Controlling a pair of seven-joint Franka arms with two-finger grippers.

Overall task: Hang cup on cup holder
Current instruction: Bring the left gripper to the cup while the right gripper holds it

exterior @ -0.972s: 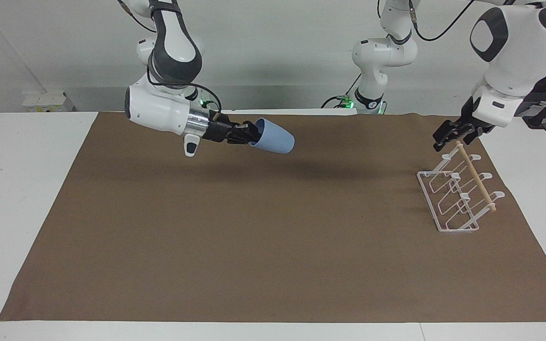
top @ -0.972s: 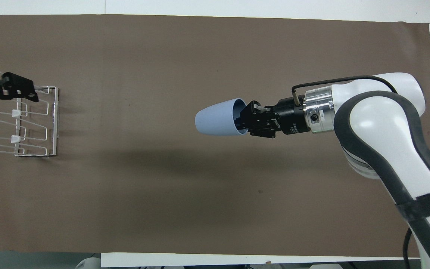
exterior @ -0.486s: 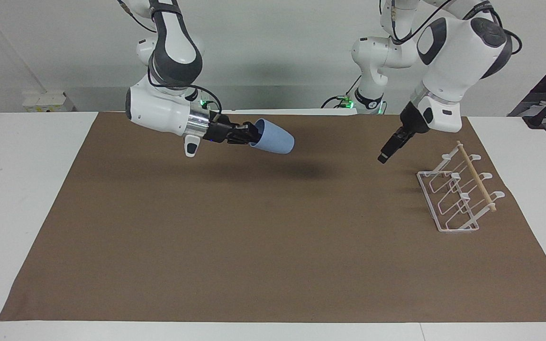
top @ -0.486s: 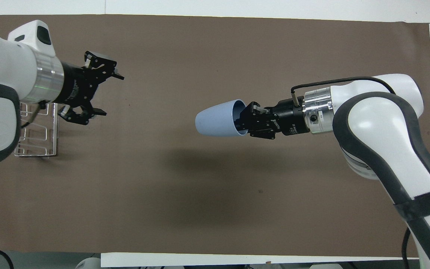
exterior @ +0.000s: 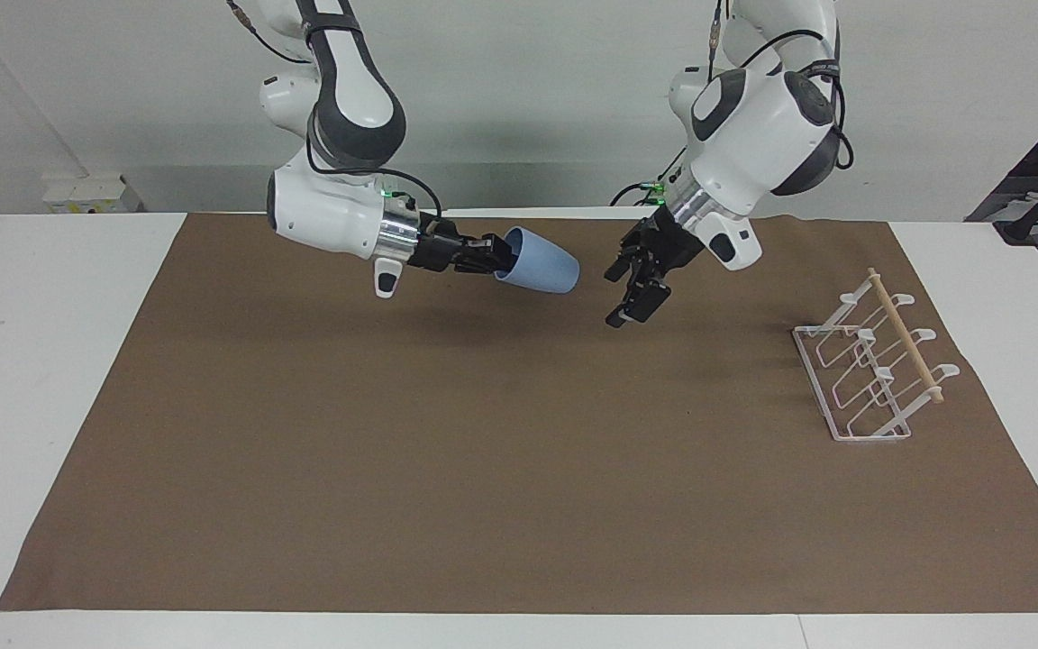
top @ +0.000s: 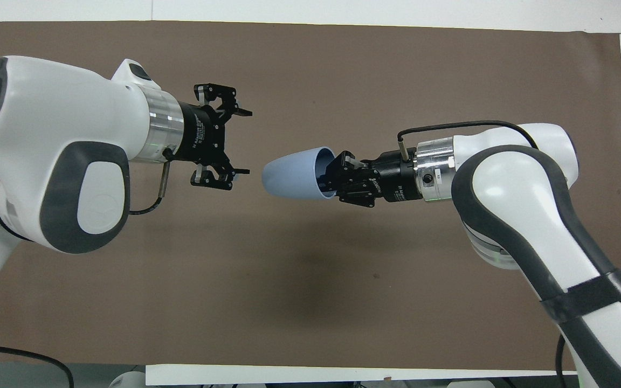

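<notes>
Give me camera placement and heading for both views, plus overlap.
Facing view: high across the table, looking at the robots; both arms hang in from the top, and the cup holder shows.
Overhead view: high above the robots' end, looking steeply down; both arms enter from the bottom corners, and the cup holder is hidden.
Shared: the brown mat, the right gripper shut on the blue cup by its rim, the open left gripper facing it.
</notes>
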